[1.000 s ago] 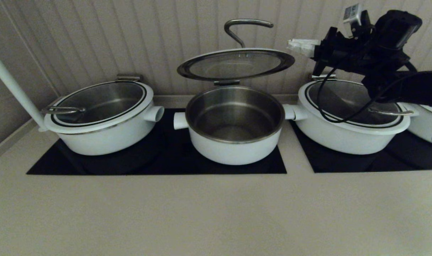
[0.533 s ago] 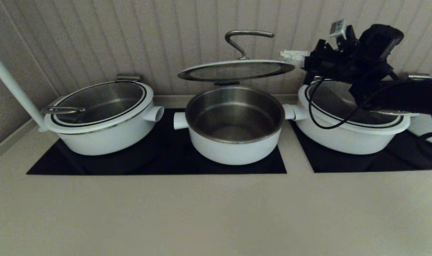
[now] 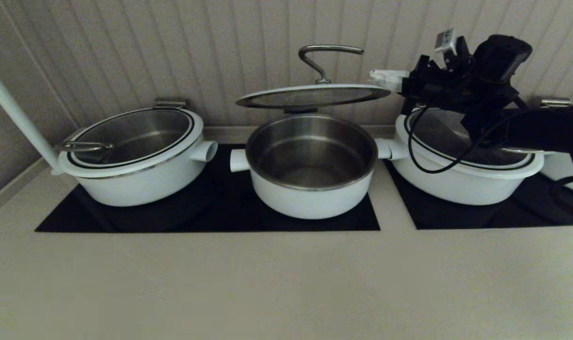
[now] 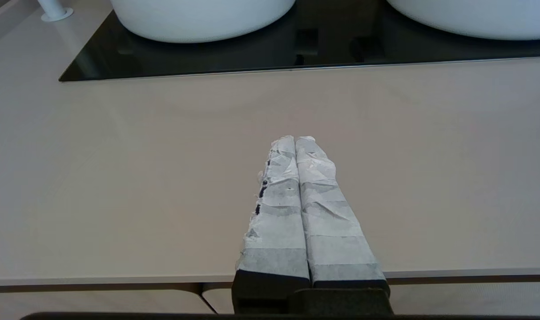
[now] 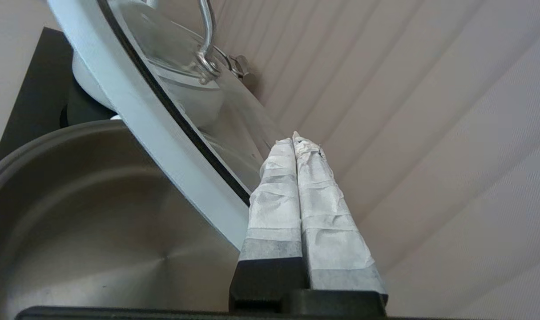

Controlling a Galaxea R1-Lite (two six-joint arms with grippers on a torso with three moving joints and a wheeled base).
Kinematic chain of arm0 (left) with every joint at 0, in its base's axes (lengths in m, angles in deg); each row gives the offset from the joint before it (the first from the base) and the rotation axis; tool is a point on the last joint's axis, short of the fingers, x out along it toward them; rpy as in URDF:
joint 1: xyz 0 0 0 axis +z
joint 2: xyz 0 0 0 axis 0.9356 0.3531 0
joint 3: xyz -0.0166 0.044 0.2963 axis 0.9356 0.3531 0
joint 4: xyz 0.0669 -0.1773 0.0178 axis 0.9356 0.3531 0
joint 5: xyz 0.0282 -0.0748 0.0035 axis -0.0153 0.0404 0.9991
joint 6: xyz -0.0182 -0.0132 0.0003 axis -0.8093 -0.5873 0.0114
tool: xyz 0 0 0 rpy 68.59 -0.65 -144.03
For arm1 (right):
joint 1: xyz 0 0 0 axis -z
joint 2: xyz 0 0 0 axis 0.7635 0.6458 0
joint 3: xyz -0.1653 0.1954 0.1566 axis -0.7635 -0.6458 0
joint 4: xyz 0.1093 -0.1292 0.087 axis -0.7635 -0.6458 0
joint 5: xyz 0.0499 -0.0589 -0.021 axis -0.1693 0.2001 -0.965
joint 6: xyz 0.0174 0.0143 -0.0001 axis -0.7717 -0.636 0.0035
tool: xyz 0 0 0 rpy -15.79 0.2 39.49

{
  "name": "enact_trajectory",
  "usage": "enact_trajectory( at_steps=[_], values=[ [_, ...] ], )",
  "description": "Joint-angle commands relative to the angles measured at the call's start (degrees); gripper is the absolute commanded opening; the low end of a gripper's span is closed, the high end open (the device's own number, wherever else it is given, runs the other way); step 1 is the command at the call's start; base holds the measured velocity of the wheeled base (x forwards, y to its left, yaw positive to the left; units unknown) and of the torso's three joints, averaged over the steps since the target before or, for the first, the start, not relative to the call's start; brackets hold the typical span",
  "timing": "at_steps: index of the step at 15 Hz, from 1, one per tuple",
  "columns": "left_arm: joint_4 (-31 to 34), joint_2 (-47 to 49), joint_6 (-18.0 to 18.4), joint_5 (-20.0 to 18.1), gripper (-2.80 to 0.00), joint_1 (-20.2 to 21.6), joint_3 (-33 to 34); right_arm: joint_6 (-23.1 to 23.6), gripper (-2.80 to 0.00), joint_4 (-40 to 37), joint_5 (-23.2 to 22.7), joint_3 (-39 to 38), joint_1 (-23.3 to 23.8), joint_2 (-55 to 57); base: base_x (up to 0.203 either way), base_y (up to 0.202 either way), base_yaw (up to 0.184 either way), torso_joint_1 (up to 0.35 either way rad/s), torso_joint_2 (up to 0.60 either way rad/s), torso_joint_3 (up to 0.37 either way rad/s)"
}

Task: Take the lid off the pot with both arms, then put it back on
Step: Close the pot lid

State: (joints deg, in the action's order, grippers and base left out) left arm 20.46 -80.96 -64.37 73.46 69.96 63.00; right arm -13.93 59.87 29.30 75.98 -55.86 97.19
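Observation:
The narrow white pot (image 3: 310,165) stands open on the black hob, its steel lining bare. The glass lid (image 3: 312,96) stands tilted up steeply at the pot's back rim, its curved steel handle (image 3: 325,53) on top. My right gripper (image 3: 375,74) is shut and empty, its fingertips at the lid's right edge, just above the rim; I cannot tell if they touch. In the right wrist view the shut gripper (image 5: 293,137) lies over the lid's white rim (image 5: 163,133), with the pot (image 5: 96,231) below. My left gripper (image 4: 295,138) is shut and empty above the counter's front edge.
Wider white pots with lids stand at the left (image 3: 130,156) and at the right (image 3: 466,163), the right one under my right arm. A white pole (image 3: 17,118) leans at the far left. The ribbed wall is close behind. The black hob (image 3: 206,215) lies under the pots.
The lid has come down a little but is still tilted well up from the pot. My right gripper has moved down and left with its edge.

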Motion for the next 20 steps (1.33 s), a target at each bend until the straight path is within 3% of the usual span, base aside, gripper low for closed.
enact_trajectory(
  at_steps=[1, 15, 20],
  values=[
    [0.0, 0.0, 0.0, 0.0, -2.8, 0.1, 0.0, 0.1, -2.8, 0.3, -0.4, -0.9, -0.2, -0.8, 0.0, 0.0, 0.0, 0.0, 0.0, 0.0],
    [0.0, 0.0, 0.0, 0.0, -2.8, 0.1, 0.0, 0.6, -2.8, 4.4, -0.6, -21.2, -1.2, -9.5, 0.0, 0.0, 0.0, 0.0, 0.0, 0.0],
    [0.0, 0.0, 0.0, 0.0, -2.8, 0.1, 0.0, 2.8, -2.8, 4.9, -0.6, -26.8, -1.1, -11.3, 0.0, 0.0, 0.0, 0.0, 0.0, 0.0]
  ],
)
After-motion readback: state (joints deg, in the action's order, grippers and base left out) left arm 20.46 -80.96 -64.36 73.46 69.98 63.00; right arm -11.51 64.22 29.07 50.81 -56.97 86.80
